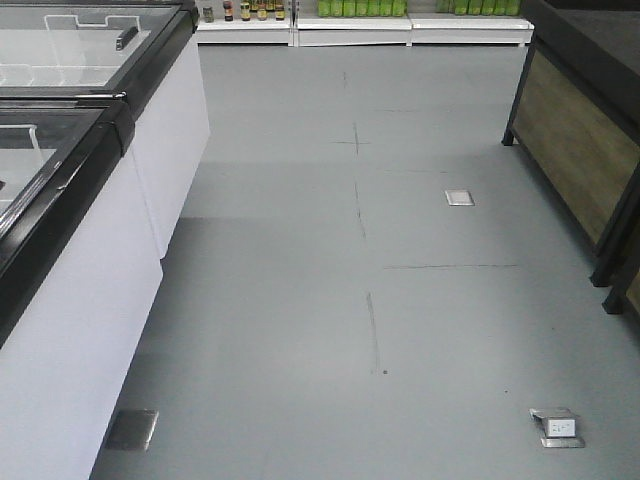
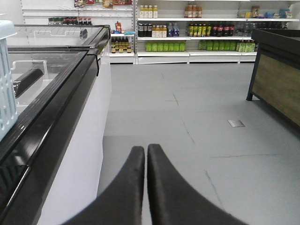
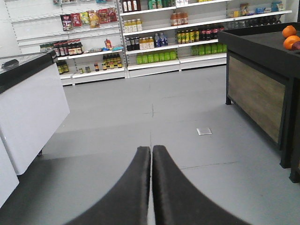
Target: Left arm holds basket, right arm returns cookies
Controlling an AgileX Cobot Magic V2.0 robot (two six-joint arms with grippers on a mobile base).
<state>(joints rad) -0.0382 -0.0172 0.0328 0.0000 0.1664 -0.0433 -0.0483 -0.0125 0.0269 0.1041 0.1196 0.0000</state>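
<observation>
Currently both tools are idle. Left gripper [image 2: 146, 149]: black fingers pressed together, nothing between them, pointing down the aisle above the grey floor [image 1: 300, 300]. Right gripper [image 3: 151, 149]: same, fingers together, nothing held.

Basket [image 2: 5, 79]: only a slotted light blue sliver shows, at the left edge of the left wrist view. It sits up at the top of the near freezer [image 2: 70, 98], well left of the left gripper and not touching it. Can't tell exactly what it rests on.

Around:
- The near freezer is a white chest with a black frame and glass lid. Its side wall runs just left of the left gripper, between the gripper and the basket.
- Far freezer [image 2: 93, 37] stands directly behind it, same build.
- Display stand [image 3: 255, 89], black with wood panels, bounds the aisle on the right. Oranges [image 3: 289, 37] lie on its top.
- Shelves [image 2: 187, 33] along the back wall hold bottles, with green packs on the low row.
- Mid-aisle outlet [image 1: 459, 197] is a metal plate in the floor.
- Near-right outlet [image 1: 557, 428] is a metal box in the floor.
- Grey floor plate [image 1: 132, 429] lies at the freezer base.
</observation>
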